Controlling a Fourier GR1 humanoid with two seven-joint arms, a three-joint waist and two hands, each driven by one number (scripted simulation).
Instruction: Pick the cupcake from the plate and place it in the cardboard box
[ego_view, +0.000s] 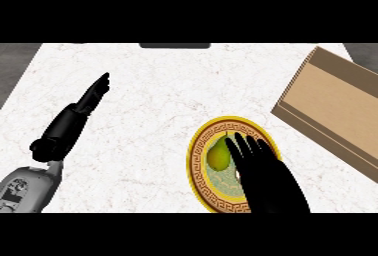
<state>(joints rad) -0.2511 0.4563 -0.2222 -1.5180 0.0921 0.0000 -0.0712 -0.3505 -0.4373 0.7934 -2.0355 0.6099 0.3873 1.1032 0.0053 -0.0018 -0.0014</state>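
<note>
Cupcake (218, 155) sits on the plate (198, 172), touching the left side of the right robot hand's (262, 172) straight, empty fingers; cardboard box (332, 107) lies far right.

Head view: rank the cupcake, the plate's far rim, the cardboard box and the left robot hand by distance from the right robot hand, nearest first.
1. cupcake, beside the right robot hand fingers
2. plate far rim, just beyond
3. cardboard box, upper right
4. left robot hand, far left
</note>
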